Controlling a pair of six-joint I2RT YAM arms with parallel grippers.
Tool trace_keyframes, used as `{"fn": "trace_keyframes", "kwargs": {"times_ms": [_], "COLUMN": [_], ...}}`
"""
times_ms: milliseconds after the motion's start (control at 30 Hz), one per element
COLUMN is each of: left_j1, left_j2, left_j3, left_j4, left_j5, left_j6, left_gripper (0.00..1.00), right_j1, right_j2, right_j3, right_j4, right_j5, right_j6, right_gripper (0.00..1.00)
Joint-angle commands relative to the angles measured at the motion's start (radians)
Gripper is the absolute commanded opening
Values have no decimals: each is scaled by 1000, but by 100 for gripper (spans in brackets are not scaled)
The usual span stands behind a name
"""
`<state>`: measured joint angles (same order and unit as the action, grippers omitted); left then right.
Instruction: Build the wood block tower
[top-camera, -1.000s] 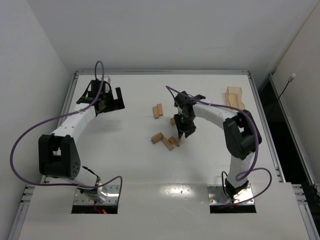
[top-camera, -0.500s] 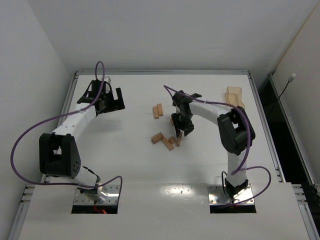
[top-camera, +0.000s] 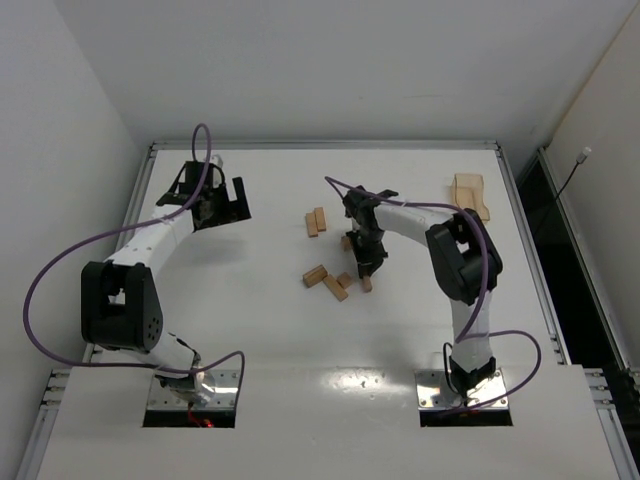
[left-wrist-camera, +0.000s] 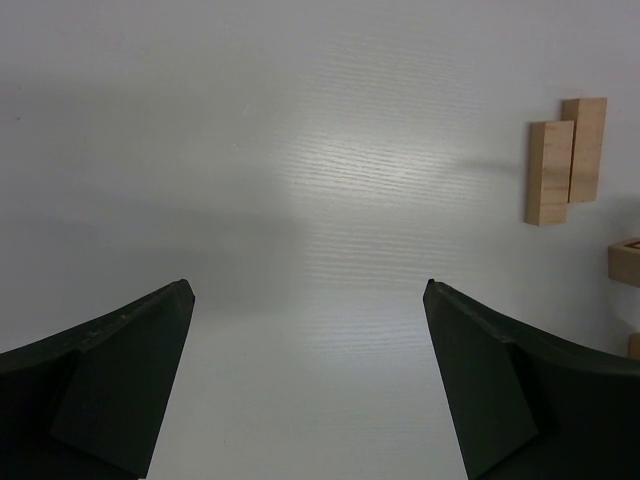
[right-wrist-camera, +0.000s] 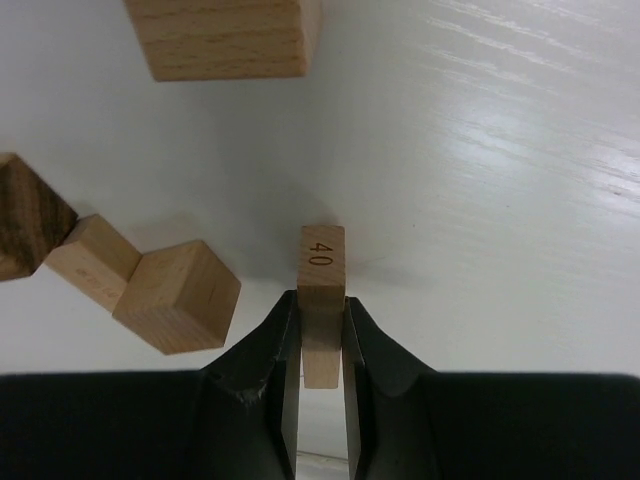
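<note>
Viewed from above: a white table (top-camera: 260, 330), both arms bolted at its near edge.

Left arm: stretched toward the far left, left gripper (left-wrist-camera: 310, 290) spread wide over bare surface, nothing between the fingers.

Right arm: folded at the elbow, reaching back left to mid-table, right gripper (right-wrist-camera: 321, 300) pointed down and clamped tight on a thin block (right-wrist-camera: 321, 262) stamped "40". Cannot tell whether its free end touches the table.

At the far right: a flat wooden piece (top-camera: 468, 194).

Just left of the held block: a loose cluster of blocks (top-camera: 328, 281).

Farther back and left: a pair of blocks (top-camera: 316, 221) lying side by side, touching.
</note>
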<state>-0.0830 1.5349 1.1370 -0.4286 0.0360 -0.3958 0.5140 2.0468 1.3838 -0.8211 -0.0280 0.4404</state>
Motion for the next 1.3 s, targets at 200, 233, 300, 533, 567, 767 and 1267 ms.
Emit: {"fn": "trace_keyframes", "kwargs": {"times_ms": [200, 233, 300, 533, 567, 767, 1267], "left_j1": [5, 5, 5, 5, 5, 5, 5], "left_j2": [-1, -1, 11, 30, 30, 39, 71], "left_j3": [26, 17, 17, 40, 40, 58, 89], "left_j4": [30, 30, 30, 30, 30, 11, 2], "left_j5": [88, 123, 151, 163, 151, 151, 160], "left_j6": [28, 41, 41, 51, 51, 60, 51], "left_gripper": [100, 100, 100, 100, 100, 100, 100], "right_j1": [-145, -167, -210, -351, -361, -381, -448], "right_j2": [-283, -283, -257, -1, 25, 173, 122], "right_j3": [-127, -127, -129, 85, 131, 204, 166], "right_j4": [203, 226, 292, 362, 362, 356, 235], "right_j5": [-251, -292, -462, -762, -773, -758, -423], "right_j6": [-110, -120, -155, -215, -215, -197, -183], "right_gripper": [0, 0, 0, 4, 4, 18, 82]}}
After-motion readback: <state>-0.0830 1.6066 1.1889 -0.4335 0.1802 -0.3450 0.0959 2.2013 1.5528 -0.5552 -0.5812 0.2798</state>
